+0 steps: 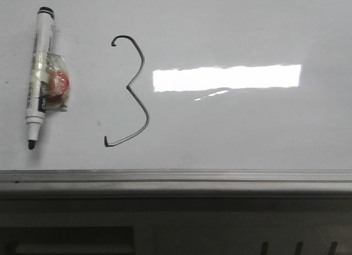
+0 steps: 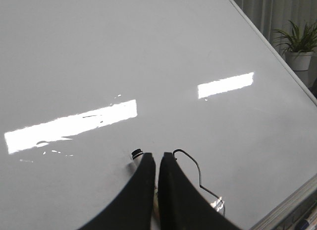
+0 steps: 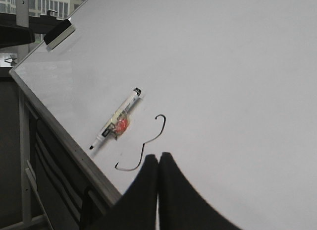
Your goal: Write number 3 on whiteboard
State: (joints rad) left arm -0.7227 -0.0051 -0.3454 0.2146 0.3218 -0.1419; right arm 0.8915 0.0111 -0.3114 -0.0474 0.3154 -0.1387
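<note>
Whiteboard (image 1: 247, 29), glossy and white-grey, fills nearly all of the front view, and a grey metal rail (image 1: 176, 176) runs along its near edge. One bright rectangular light reflection (image 1: 226, 77) lies on the board to the right of the middle. A thin dark wire bent like a number 3 (image 1: 132, 93) lies on the left half of the board, tall and angular, between the reflection and a marker (image 1: 38, 76). The marker lies flat near the left edge, uncapped, its tip toward the rail, with a small red and clear piece (image 1: 56, 83) attached on its right side. The left gripper (image 2: 156, 158) has its fingers nearly together and holds nothing. The right gripper (image 3: 158, 158) has its fingers pressed together, also holding nothing.
</note>
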